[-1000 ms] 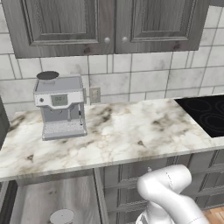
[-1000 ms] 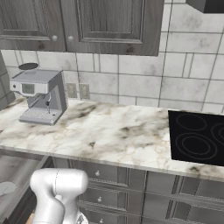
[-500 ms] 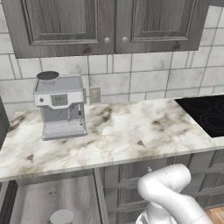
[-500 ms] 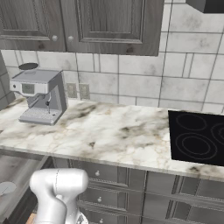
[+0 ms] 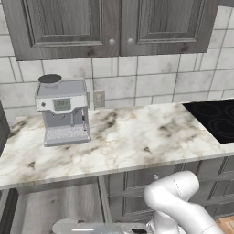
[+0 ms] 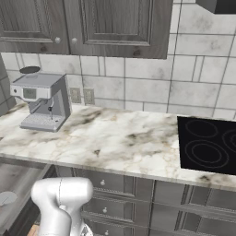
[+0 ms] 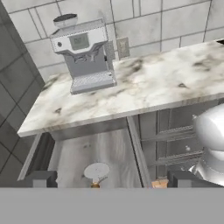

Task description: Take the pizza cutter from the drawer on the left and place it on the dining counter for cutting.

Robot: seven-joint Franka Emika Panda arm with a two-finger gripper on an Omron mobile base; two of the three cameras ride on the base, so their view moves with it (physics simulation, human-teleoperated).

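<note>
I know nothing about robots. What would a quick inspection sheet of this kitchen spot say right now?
Surface: marble worktop, with a black cooktop set in at its right end.
Job's things: the drawer stands open under the worktop; the pizza cutter lies inside it, untouched.
Clutter: a grey coffee machine on the worktop by the wall.
Grippers: the gripper is open and empty, looking down into the drawer, with the cutter between its fingertips in the hand view.
Cables: nothing seen.
Surroundings: tiled wall with an outlet, dark grey upper cabinets, shut drawer fronts below.
</note>
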